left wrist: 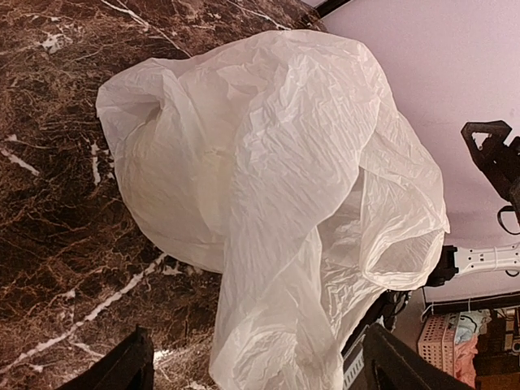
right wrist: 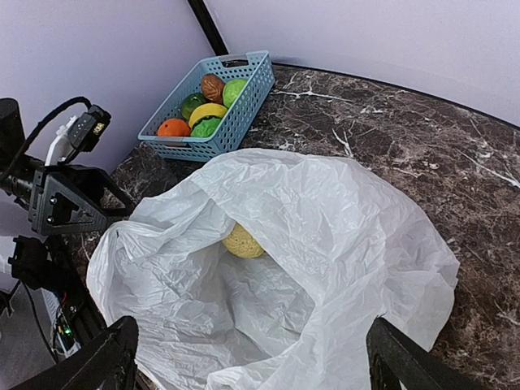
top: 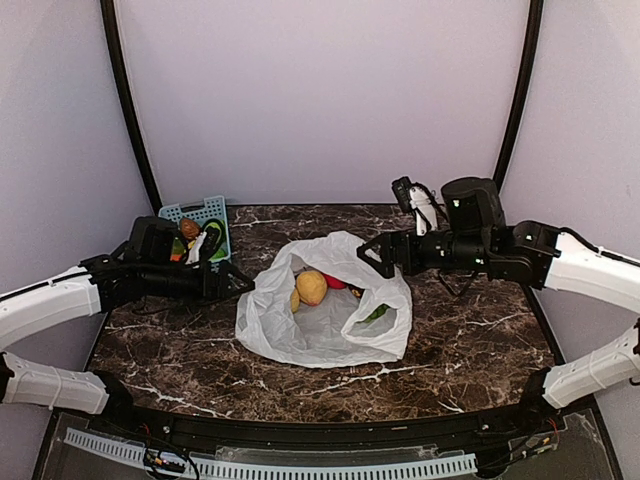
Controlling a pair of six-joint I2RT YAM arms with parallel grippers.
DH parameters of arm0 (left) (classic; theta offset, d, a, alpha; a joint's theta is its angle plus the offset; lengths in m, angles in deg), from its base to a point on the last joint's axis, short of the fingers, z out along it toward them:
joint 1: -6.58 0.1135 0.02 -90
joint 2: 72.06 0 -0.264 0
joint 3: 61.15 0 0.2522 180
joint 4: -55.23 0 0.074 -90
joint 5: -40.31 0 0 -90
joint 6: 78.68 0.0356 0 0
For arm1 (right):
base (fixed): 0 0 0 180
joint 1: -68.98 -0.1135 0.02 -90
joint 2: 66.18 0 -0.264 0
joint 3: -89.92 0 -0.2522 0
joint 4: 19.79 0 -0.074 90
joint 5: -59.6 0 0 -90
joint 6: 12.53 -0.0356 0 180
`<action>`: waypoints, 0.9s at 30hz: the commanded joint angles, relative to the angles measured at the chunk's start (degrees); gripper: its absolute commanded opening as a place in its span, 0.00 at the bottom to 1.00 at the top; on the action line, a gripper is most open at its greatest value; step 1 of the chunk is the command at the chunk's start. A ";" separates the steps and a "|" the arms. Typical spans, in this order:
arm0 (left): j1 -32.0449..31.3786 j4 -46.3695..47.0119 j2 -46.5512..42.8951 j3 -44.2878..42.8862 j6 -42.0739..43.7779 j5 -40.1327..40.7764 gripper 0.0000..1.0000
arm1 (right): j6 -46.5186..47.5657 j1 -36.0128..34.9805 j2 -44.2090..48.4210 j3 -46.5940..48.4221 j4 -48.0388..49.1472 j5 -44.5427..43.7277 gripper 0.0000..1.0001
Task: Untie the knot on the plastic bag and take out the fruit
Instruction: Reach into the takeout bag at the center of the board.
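Both sets of jaws stand open beside the plastic bag (top: 330, 325); pinching loose film could drag it, spilling fruit (top: 311, 287) across the table (top: 470, 340).

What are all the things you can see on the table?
table: one, dark brown marble, under everything
plastic bag: one, white, middle of the table, mouth open
fruit in bag: at least three showing, yellow, red, green, inside the bag
basket: one, blue, far left corner
fruit in basket: about six, orange, green, yellow, brown, inside the basket
left gripper: one, black, open, left of the bag
right gripper: one, black, open, by the bag's far right edge
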 commanded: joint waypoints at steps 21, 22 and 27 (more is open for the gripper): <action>-5.07 15.05 5.81 4.82 -5.70 -4.14 0.38 | 0.86 -9.69 -9.46 7.97 -0.42 -1.27 0.83; -5.14 15.39 5.82 5.15 -5.97 -4.11 0.36 | 0.85 -9.96 -10.65 8.85 -0.96 -1.59 0.82; -5.51 15.65 5.66 5.88 -6.20 -3.84 0.17 | 1.98 -11.83 -17.48 13.67 -3.94 -2.30 0.72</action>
